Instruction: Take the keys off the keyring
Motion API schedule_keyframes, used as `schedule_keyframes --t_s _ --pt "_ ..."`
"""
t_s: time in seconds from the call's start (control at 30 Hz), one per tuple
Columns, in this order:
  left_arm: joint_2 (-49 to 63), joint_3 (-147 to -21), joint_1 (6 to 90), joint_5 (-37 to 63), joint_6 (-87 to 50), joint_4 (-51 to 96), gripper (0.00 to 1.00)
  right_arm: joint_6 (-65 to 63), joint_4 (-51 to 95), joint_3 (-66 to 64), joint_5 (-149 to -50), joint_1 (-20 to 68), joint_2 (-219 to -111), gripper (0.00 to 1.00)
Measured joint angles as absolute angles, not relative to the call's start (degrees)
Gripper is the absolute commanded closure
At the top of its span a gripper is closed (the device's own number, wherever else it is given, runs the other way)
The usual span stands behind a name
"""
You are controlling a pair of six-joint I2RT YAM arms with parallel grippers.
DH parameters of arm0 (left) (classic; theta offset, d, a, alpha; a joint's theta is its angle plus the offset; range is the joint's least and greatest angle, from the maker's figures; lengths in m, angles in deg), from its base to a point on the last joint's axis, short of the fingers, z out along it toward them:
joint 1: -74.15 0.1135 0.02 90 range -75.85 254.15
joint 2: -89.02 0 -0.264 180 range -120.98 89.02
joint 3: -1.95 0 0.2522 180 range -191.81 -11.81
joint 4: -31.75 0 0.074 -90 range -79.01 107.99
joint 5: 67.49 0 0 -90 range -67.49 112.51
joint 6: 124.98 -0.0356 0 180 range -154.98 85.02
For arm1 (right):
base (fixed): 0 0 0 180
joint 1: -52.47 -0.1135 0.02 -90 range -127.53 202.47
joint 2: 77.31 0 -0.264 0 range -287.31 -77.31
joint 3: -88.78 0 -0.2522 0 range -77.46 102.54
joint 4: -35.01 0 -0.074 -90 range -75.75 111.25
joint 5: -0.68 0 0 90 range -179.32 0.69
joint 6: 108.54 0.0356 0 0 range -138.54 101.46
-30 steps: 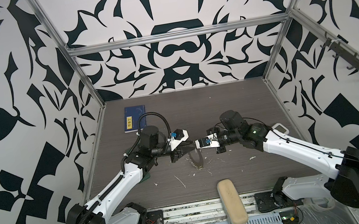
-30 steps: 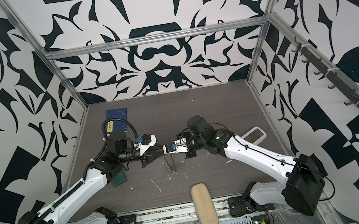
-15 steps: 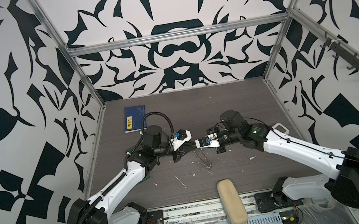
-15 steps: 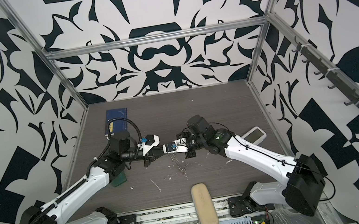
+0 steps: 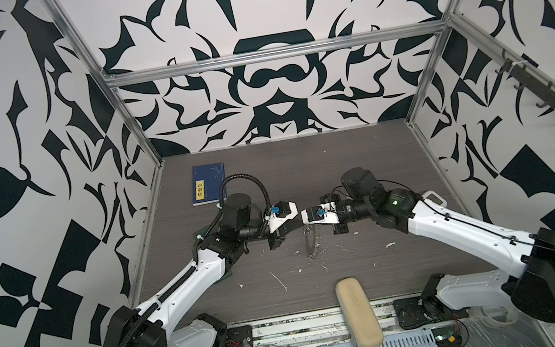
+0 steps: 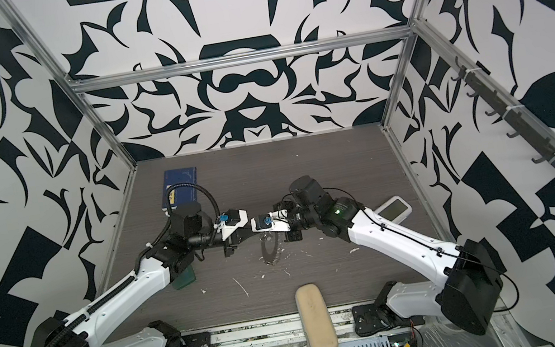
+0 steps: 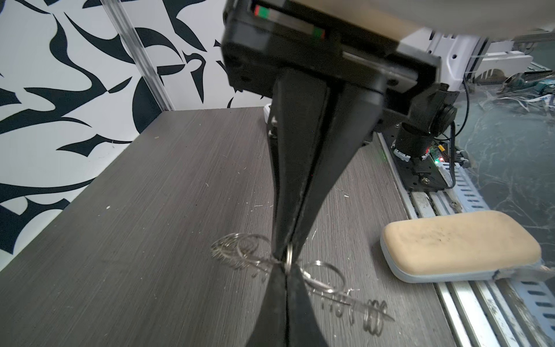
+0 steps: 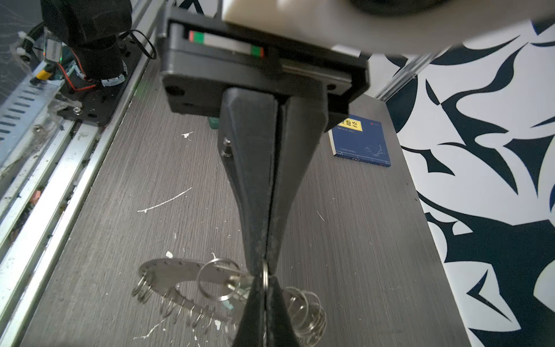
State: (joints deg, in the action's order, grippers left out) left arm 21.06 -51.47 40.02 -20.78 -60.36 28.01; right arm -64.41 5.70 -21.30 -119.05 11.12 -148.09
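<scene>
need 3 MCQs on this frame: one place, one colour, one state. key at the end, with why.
1. Where on the table is the blue book?
A. at the front edge
B. near the far left corner
C. under the right arm

2. What colour is the case at the front edge?
A. beige
B. red
C. blue

3. How is the left hand?
A. wide open
B. shut on the book
C. shut on a small ring, tip to tip with the right hand

Key:
1 B: both top views show the book by the back wall, on the left.
2 A: the left wrist view shows it tan.
3 C: both wrist views show the tips meeting on that ring, with the keyring right by them.
</scene>
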Motion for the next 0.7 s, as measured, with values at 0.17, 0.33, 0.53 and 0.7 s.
schedule_keyframes --t_s 0.17,0.33,0.53,0.7 --pt "21.0 -49.4 40.7 -22.2 -56.3 35.3 1.00 -65.0 7.8 -21.6 -117.2 10.7 -147.2 0.69" --pt "21.0 -49.3 41.1 -23.9 -53.7 39.9 1.00 -64.9 9.0 -22.8 -115.8 11.2 -144.7 0.69" --pt "21.0 -49.3 41.1 -24.5 -52.3 41.8 1.00 -62.2 11.3 -25.3 -116.3 14.1 -142.4 0.68" --pt "21.0 -49.3 41.1 -24.7 -51.2 43.5 1.00 -59.5 13.0 -27.1 -118.4 17.7 -140.4 0.71"
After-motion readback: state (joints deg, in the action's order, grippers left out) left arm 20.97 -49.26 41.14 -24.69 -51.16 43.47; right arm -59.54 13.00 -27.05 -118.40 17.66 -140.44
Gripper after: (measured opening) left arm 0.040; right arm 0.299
